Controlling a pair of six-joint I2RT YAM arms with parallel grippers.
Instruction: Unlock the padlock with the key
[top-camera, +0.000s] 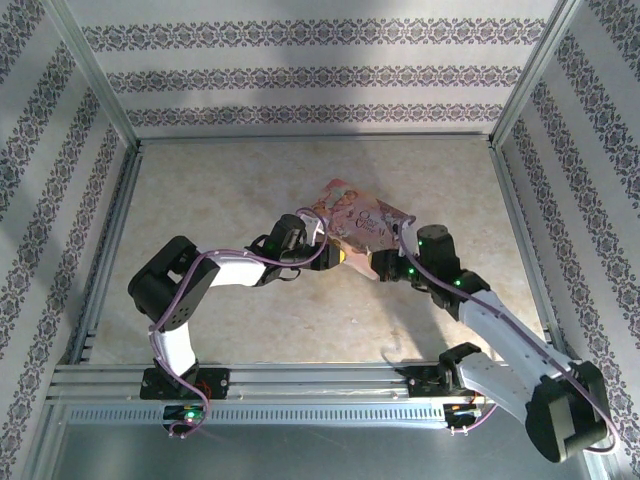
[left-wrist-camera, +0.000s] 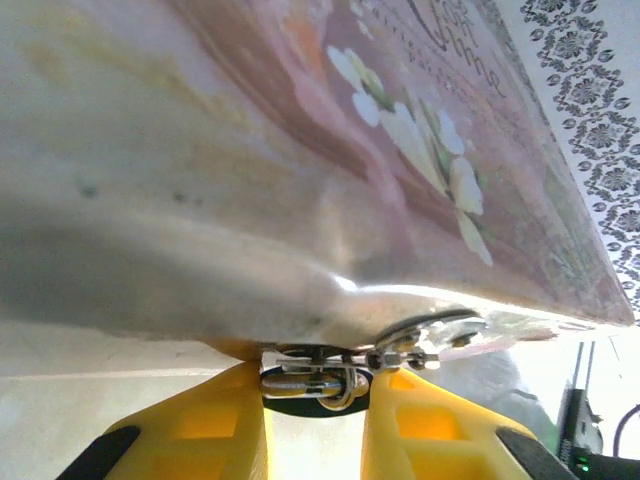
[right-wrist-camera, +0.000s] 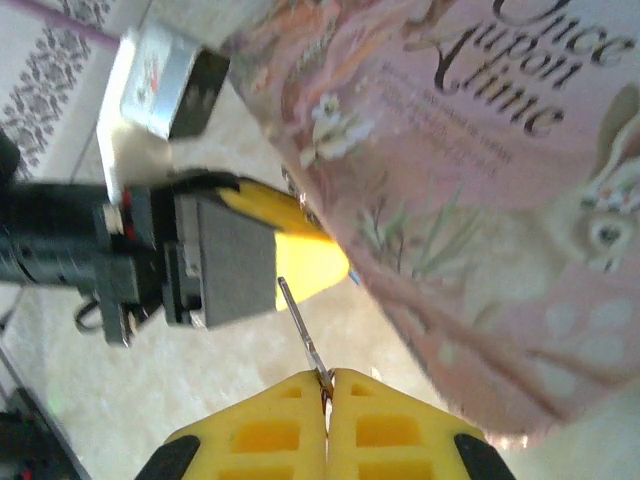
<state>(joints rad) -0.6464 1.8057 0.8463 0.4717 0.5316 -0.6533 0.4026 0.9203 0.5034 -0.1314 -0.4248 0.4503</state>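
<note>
In the top external view, the pink tin (top-camera: 355, 218) lies at the centre of the worktop (top-camera: 230, 190), with both arms converging on its lower edge. The left tool (left-wrist-camera: 315, 375) sits at bottom centre of the left wrist view. Its yellow fingers (left-wrist-camera: 225, 425) are part open on either side of the padlock (left-wrist-camera: 312, 384), a small metal piece lying directly under the tin's edge and touching the tin's hasp fitting (left-wrist-camera: 425, 338). The padlock's body colour cannot be determined here. In the right wrist view, the right tool (right-wrist-camera: 326, 385) is at bottom centre with its fingers pressed together, pinching the key (right-wrist-camera: 300, 325). The key is a thin silvery strip angled toward the upper left. Its free tip lies just beside the left tool's yellow finger, near the tin's edge.
</note>
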